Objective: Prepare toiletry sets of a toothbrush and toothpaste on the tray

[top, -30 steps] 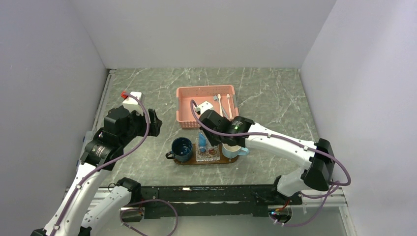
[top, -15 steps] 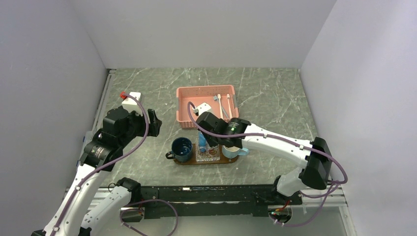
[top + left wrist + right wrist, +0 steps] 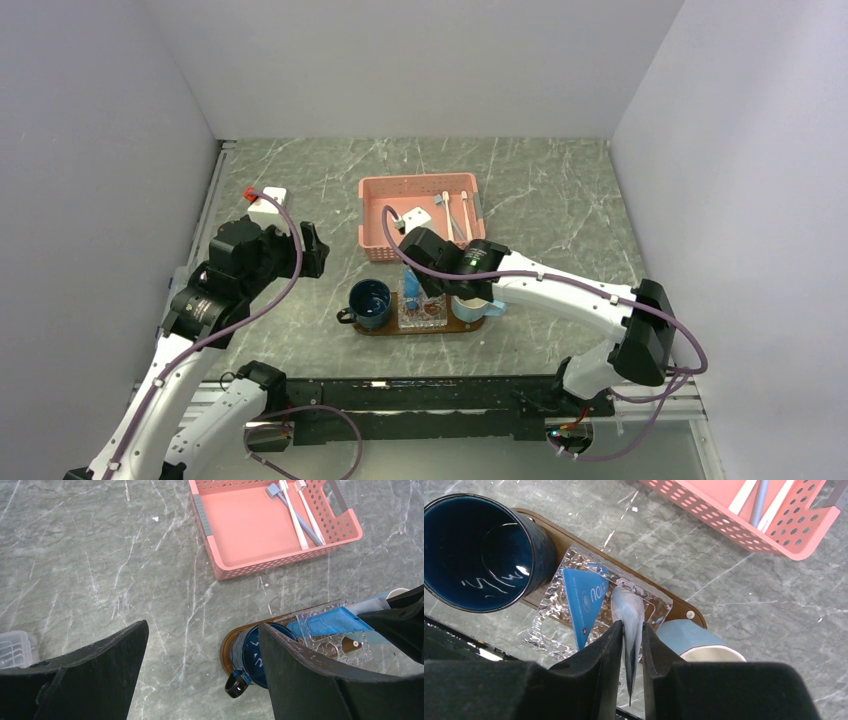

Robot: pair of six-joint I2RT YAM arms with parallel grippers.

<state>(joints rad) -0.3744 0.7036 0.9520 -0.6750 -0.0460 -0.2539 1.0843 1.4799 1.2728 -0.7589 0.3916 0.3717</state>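
Toothpaste is where the work stands. One pale tube [image 3: 626, 607] hangs upright, nose down, between the fingers of the right claw [image 3: 631, 627]. The claw is nearly closed, with both fingers lying against the tube's flat sides, so it appears to have hold of it, though how firmly the pictures do not show. The tube's lower end is at the clear dish [image 3: 549, 615], where a blue tube [image 3: 586, 597] already stands upright.

The dish sits on the tray [image 3: 559, 530], between a dark mug [image 3: 479, 550] at one end and a light blue mug [image 3: 691, 640] at the other. No toothbrush can be seen on the tray or in either mug.

The toothbrushes [image 3: 294, 517] lie in the pink basket [image 3: 240, 530], which stands on the bench [image 3: 100, 555] just beyond the tray and apart from it. Two are white and there is a greyer one beside them.

The left claw [image 3: 202, 626] hovers over bare bench near the dark mug's end of the tray, spread wide and holding nothing.

By my reading, the toothpaste half is close to done, with one tube placed and the other about to be set down. The toothbrush half has not begun, since every brush is in the basket and each must be brought over to pair with a tube.
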